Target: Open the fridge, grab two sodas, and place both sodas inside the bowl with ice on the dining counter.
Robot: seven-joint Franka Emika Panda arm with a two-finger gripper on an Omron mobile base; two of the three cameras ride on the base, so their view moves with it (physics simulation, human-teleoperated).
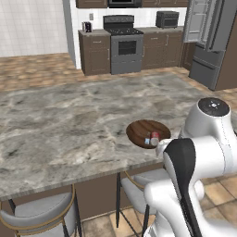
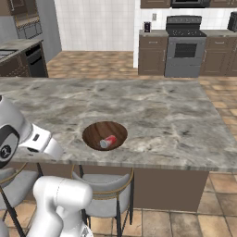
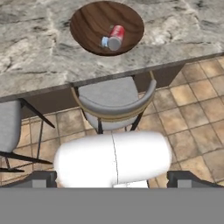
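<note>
The red can [image 3: 116,37] lies on its side in the wooden bowl [image 3: 92,24] beside the ice cube [image 3: 105,42] near the counter [image 1: 69,115] edge, while the hand [image 3: 113,178], spread wide and empty, hangs back over the stool [image 3: 111,98], likely freed to fetch the other soda from the fridge [image 1: 210,41].

Behind my counter there's a grey steel oven range [image 1: 122,44], brown wooden cabinets [image 1: 95,53], a black microwave [image 1: 167,19], plus grey-cushioned stools [image 3: 114,101] underneath.

The dining counter [image 2: 162,115] of veined marble bears the wooden bowl [image 2: 95,132] near its stool-side edge.
</note>
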